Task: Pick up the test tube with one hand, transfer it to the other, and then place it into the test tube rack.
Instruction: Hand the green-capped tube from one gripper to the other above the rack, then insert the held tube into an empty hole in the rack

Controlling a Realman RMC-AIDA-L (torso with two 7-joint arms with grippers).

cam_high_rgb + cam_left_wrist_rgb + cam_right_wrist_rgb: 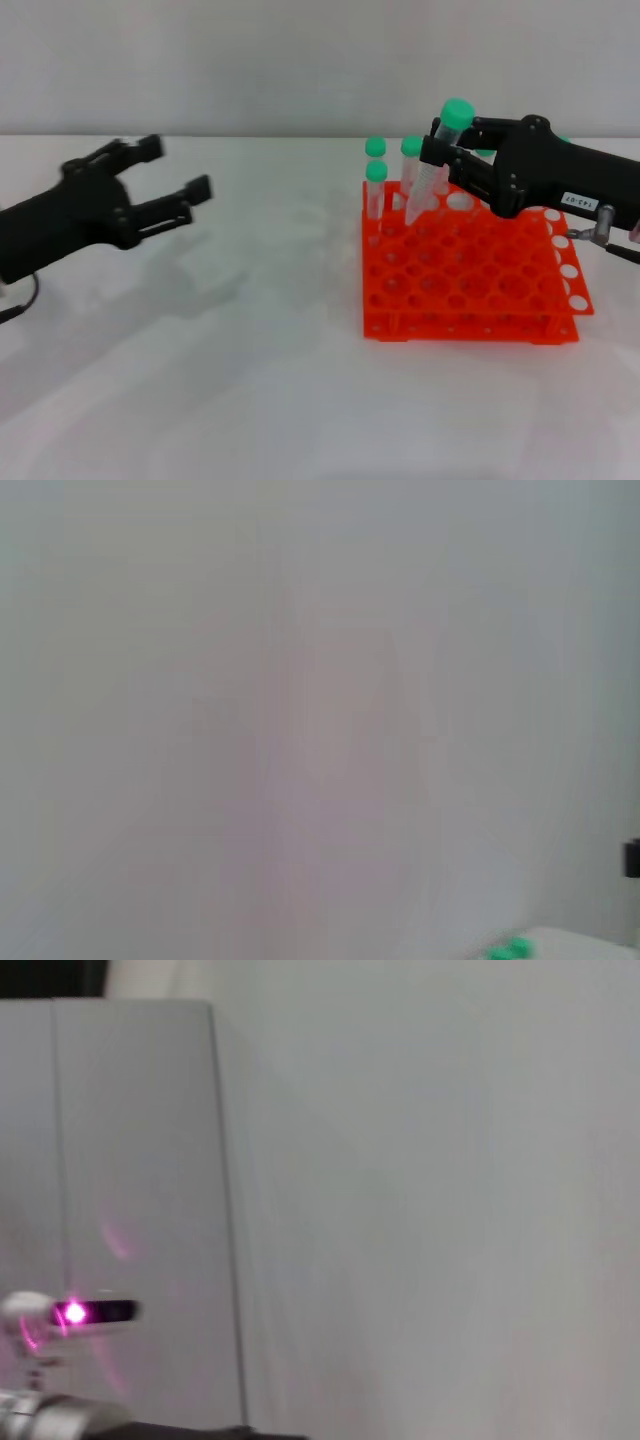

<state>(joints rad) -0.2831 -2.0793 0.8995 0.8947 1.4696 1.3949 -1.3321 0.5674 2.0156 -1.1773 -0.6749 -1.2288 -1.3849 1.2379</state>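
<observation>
The orange-red test tube rack [470, 275] stands on the white table at the right. My right gripper [437, 152], black with a white numbered label, is shut on a clear test tube with a green cap [436, 160]. The tube is tilted, cap up, with its tip just above the rack's back holes. Three other green-capped tubes [376, 185] stand in the rack's back left corner. My left gripper [175, 185] is open and empty at the left, well away from the rack. The wrist views show mostly blank wall, with a green speck [510, 948] in the left wrist view.
Bare white tabletop [250, 330] lies between my left gripper and the rack. A thin cable and metal fitting [600, 240] hang under my right arm by the rack's right edge. A small device with a pink light [75, 1312] shows in the right wrist view.
</observation>
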